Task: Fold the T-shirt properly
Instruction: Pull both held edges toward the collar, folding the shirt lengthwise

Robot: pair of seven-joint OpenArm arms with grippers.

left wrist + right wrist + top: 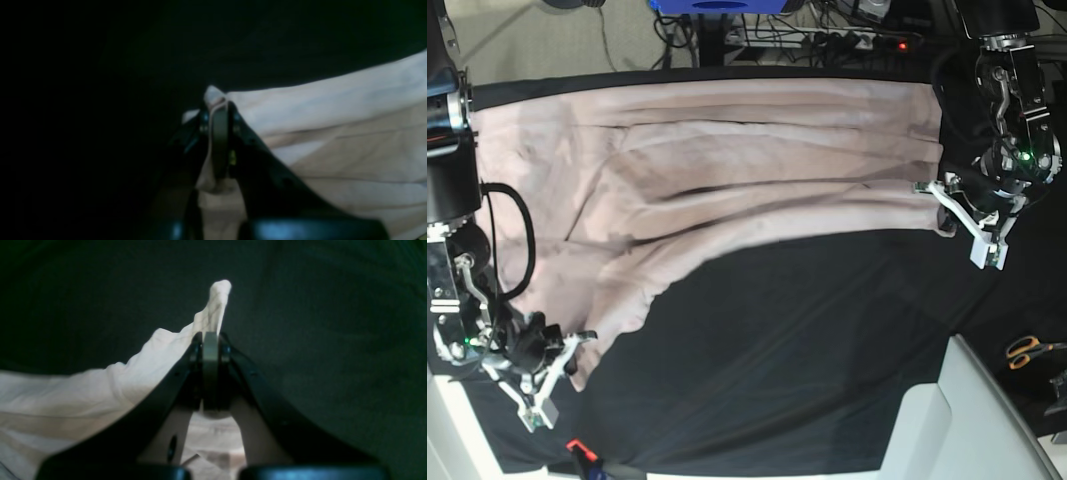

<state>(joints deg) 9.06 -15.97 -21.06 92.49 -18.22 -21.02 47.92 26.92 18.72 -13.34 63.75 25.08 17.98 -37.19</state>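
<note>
The pale pink T-shirt (727, 170) lies spread across the far half of the black table cloth (807, 330), with one flap reaching down toward the near left. In the base view my left gripper (934, 196) is at the shirt's right edge. The left wrist view shows that left gripper (218, 106) shut on a pinched corner of the T-shirt (333, 110). My right gripper (577, 350) is at the tip of the near-left flap. Seen from the right wrist, the right gripper (210, 338) is shut on a fold of the T-shirt (83, 396), and a peak of cloth sticks up past its fingertips.
Orange-handled scissors (1027, 350) lie at the right edge of the table. A white surface (967, 420) fills the near right corner. Cables and a power strip (857, 40) run behind the table's far edge. A small red object (577, 447) sits at the front edge.
</note>
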